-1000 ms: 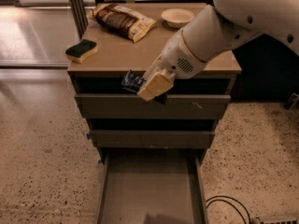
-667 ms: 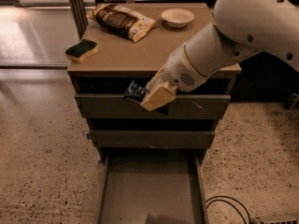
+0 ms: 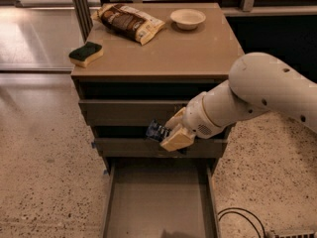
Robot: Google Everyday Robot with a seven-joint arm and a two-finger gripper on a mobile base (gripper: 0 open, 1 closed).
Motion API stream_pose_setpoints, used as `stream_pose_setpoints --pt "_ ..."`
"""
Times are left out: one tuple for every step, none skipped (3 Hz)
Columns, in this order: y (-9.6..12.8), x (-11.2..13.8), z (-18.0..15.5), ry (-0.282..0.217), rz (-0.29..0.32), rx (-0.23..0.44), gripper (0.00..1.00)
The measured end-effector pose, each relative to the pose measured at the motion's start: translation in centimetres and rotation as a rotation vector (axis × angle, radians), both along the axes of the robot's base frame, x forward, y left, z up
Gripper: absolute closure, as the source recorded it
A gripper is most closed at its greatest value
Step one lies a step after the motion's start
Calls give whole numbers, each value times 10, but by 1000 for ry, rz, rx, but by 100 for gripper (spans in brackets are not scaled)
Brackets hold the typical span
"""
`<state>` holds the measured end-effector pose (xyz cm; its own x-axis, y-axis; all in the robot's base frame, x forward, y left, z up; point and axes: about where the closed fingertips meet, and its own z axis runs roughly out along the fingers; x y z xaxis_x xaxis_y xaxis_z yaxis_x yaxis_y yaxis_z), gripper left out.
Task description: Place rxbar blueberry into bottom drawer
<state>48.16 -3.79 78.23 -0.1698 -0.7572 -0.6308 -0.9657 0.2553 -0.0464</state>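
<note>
My gripper [image 3: 171,134] is shut on the rxbar blueberry [image 3: 156,131], a small dark navy wrapper that sticks out to the left of the cream fingers. It hangs in front of the two upper drawer fronts, above the rear part of the bottom drawer [image 3: 157,202]. The bottom drawer is pulled out, a wide shallow tray with a bare flat floor. My white arm reaches in from the right.
On the cabinet top [image 3: 163,53] lie a green-and-yellow sponge [image 3: 85,53], a brown-and-cream snack bag [image 3: 130,22] and a small white bowl [image 3: 187,18]. A black cable [image 3: 242,219] lies on the speckled floor at lower right.
The gripper with the bar has moved down, from level with the top drawer front to in front of the middle drawer, closer to the open bottom drawer.
</note>
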Motion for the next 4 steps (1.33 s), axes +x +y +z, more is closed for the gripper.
stream_pose_setpoints --pt "-9 -9 -50 6 -32 -38 100" --pt "-12 -15 -101 35 -47 -54 100" --pt "-12 -15 -101 35 -47 -54 100" --pt "-10 -20 -114 9 -53 -41 100"
